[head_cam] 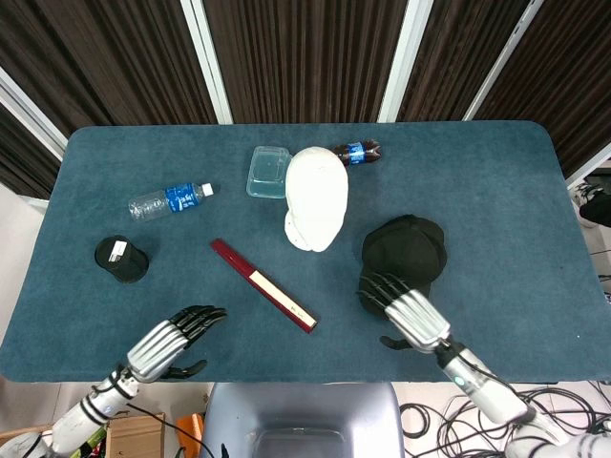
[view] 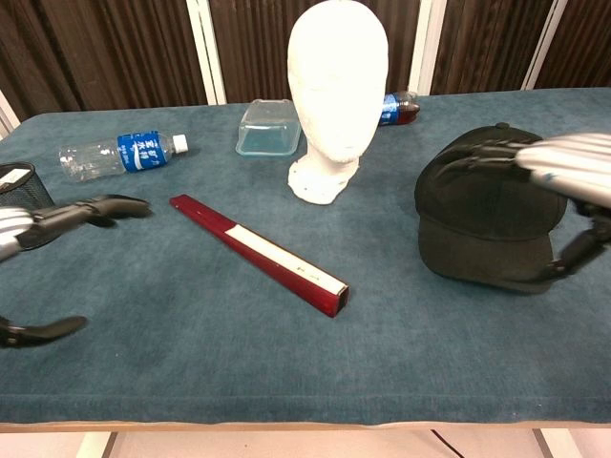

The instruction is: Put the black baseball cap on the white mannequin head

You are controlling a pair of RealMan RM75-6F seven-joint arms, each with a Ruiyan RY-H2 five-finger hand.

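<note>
The black baseball cap (head_cam: pixel 406 248) (view: pixel 482 210) lies on the blue table right of the white mannequin head (head_cam: pixel 316 196) (view: pixel 336 91), which stands upright near the table's middle. My right hand (head_cam: pixel 406 310) (view: pixel 563 167) hovers at the cap's near right side with fingers spread over its crown and thumb (view: pixel 573 253) beside the brim; it holds nothing. My left hand (head_cam: pixel 172 342) (view: pixel 57 218) hangs open over the near left of the table, far from the cap.
A long red box (head_cam: pixel 263 284) (view: pixel 258 253) lies diagonally between my hands. A water bottle (head_cam: pixel 170 199), a clear container (head_cam: pixel 268 172), a dark soda bottle (head_cam: pixel 356 152) and a black mesh cup (head_cam: pixel 121 258) stand further back and left.
</note>
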